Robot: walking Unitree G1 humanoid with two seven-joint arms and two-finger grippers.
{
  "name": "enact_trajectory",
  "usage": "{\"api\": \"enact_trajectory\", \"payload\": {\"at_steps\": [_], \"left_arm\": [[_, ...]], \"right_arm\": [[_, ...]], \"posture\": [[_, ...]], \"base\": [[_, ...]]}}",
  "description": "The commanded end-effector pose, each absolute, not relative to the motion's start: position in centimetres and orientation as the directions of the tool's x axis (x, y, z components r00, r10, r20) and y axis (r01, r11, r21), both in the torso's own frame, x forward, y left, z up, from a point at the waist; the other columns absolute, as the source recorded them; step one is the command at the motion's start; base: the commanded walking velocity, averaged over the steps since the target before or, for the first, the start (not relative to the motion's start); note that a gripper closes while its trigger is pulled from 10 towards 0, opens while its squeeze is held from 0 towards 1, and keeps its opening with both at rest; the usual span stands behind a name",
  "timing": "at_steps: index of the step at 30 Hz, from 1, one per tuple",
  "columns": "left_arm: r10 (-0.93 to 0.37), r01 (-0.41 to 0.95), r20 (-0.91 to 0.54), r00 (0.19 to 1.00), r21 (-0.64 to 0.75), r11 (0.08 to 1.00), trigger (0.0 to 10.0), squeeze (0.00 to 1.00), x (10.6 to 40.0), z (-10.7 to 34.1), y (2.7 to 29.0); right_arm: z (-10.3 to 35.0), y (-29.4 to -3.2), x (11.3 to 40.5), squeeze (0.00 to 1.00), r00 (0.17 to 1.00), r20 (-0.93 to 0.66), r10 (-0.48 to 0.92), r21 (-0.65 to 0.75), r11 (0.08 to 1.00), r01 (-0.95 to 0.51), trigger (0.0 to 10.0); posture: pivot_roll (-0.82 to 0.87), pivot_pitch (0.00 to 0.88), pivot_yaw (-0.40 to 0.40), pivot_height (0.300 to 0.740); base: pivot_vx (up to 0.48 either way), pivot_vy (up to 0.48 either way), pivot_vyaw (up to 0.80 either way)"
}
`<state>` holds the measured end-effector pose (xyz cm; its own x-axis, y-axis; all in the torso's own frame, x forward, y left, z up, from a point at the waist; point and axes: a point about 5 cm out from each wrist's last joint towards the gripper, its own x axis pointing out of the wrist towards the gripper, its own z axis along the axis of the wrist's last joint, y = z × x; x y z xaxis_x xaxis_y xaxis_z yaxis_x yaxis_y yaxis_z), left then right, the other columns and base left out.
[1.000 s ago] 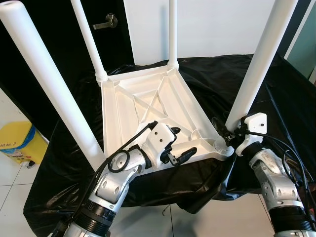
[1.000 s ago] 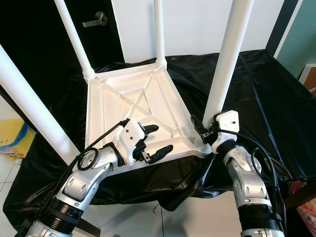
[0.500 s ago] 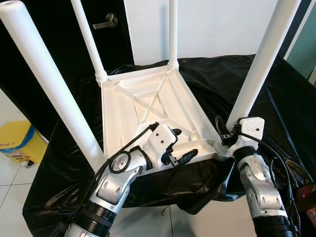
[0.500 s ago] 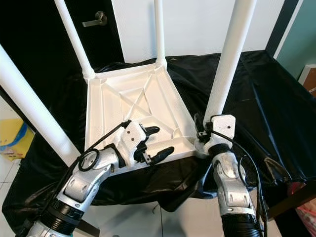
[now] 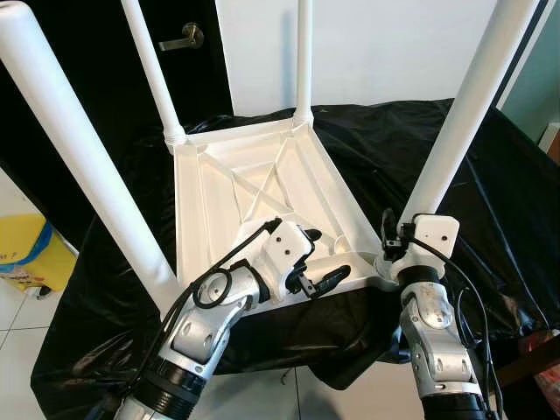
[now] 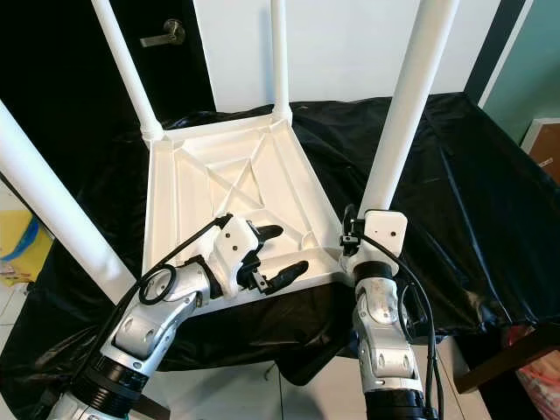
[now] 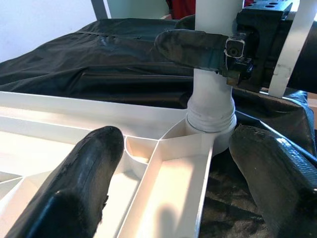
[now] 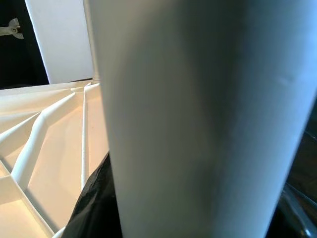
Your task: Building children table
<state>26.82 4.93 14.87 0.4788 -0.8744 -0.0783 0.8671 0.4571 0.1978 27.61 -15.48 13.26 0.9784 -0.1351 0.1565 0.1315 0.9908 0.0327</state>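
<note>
An upturned white children's table (image 5: 262, 188) lies on black cloth. The right end effector (image 5: 391, 249) clamps the base of the upright near-right leg (image 5: 468, 109); the left end effector (image 5: 325, 262), fingers apart, straddles the near rim beside that socket.

light: bright, even, my head views sharp | glare: warm on white tabletop (image 7: 163, 193) | blur: my near fingers (image 7: 74, 193), leg (image 8: 198, 119)

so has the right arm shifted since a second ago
Yes. The right gripper stays at the base of the near right leg, but its forearm has swung leftward under the tabletop corner, now more upright.
</note>
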Motion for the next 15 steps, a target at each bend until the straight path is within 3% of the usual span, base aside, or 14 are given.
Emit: {"api": "enact_trajectory", "payload": {"at_steps": [1,2,3,4,11,15], "left_arm": [[-0.868,0.863,-0.084,0.489,0.194,0.467,10.0,0.00,26.8,14.9,5.1],[-0.867,0.862,-0.082,0.491,0.192,0.469,10.0,0.00,26.8,14.8,5.0],[-0.867,0.862,-0.082,0.491,0.192,0.469,10.0,0.00,26.8,14.8,5.0],[-0.867,0.862,-0.082,0.492,0.190,0.471,10.0,0.00,26.7,14.8,5.0],[-0.866,0.861,-0.079,0.493,0.184,0.473,10.0,0.00,26.6,14.7,4.9],[-0.868,0.863,-0.078,0.490,0.180,0.471,10.0,0.00,26.6,14.7,4.7]], "right_arm": [[10.5,-15.2,27.0,0.00,0.989,0.019,-0.145,0.076,0.987,0.143,10.0],[10.7,-15.1,27.0,0.80,0.990,0.026,-0.139,0.083,0.987,0.136,10.0],[10.7,-15.1,27.0,0.80,0.990,0.026,-0.139,0.083,0.987,0.136,10.0],[10.9,-15.0,27.0,1.00,0.990,0.033,-0.139,0.094,0.986,0.135,10.0],[11.5,-15.3,26.8,1.00,0.992,0.068,-0.108,0.097,0.990,0.101,10.0],[12.1,-16.6,26.3,1.00,0.993,0.119,0.009,0.078,0.997,-0.019,10.0]], "posture": [[-0.08,0.012,0.043,0.740],[-0.08,0.014,0.040,0.740],[-0.08,0.014,0.040,0.740],[-0.08,0.016,0.039,0.740],[-0.08,0.017,0.033,0.740],[-0.10,0.013,0.043,0.740]], "base": [[0.000,0.000,0.00],[0.000,0.000,0.00],[0.000,0.000,0.00],[0.000,0.000,0.00],[0.000,0.000,0.00],[0.000,0.000,0.00]]}}
